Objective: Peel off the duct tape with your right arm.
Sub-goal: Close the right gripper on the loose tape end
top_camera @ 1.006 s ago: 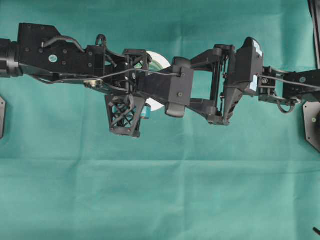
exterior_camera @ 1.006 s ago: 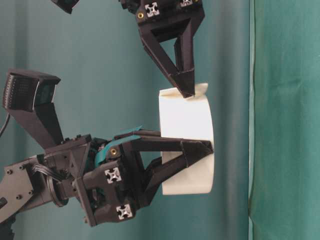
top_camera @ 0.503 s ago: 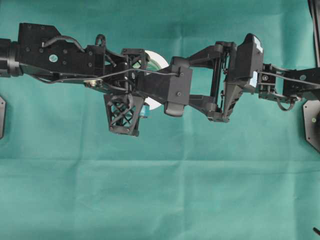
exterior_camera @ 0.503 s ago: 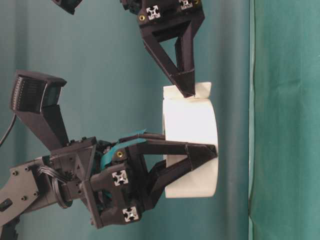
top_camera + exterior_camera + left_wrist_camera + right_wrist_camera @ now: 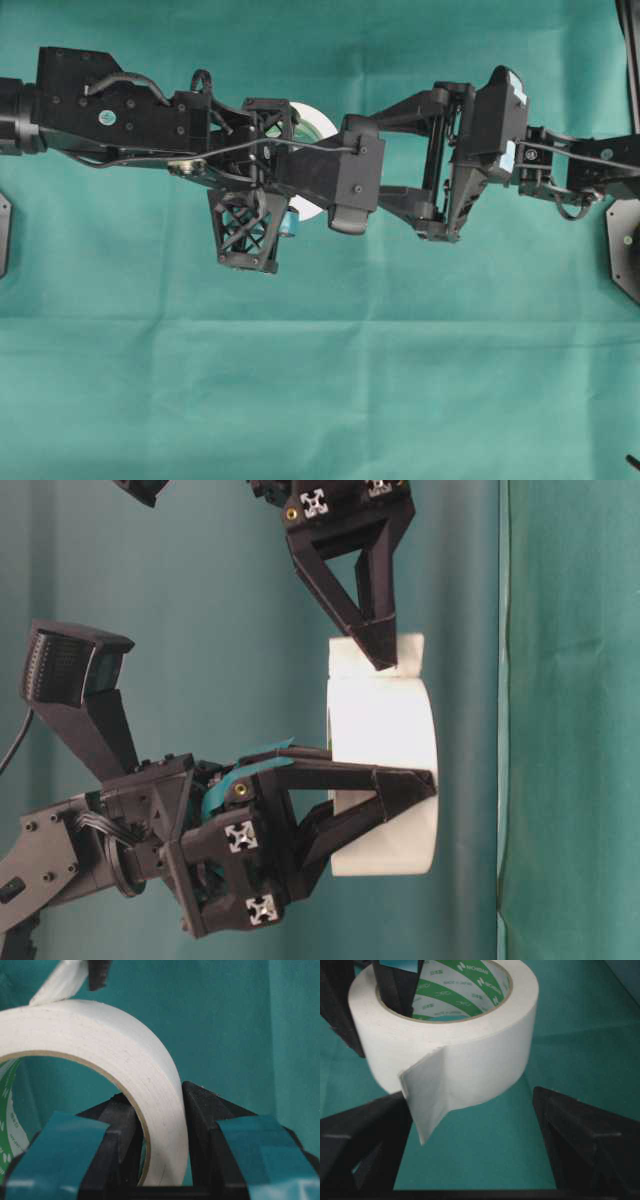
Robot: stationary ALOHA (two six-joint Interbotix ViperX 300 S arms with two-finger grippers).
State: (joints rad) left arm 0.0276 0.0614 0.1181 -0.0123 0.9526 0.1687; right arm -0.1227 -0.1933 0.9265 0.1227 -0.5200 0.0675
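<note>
The duct tape (image 5: 470, 1045) is a wide white roll with a green-printed core, held up off the green cloth. My left gripper (image 5: 155, 1092), with teal-taped fingers, is shut on the roll's wall, one finger inside the core and one outside. The loose strip end (image 5: 420, 1105) lifts off the roll's side. My right gripper (image 5: 467, 1095) is open around that side. Its left finger (image 5: 365, 1135) is right beside the strip and its right finger (image 5: 585, 1135) stands well away. In the table-level view the right gripper (image 5: 383, 663) points down at the strip end (image 5: 408, 652) on top of the roll (image 5: 385, 740).
Green cloth (image 5: 320, 400) covers the whole table. In the overhead view both arms meet over the roll (image 5: 312, 122) and hide most of it. Black fixtures (image 5: 625, 250) sit at the table's side edges.
The right gripper's jaws have narrowed around the strip end. The roll and the left gripper have shifted slightly. The left grip is unchanged.
</note>
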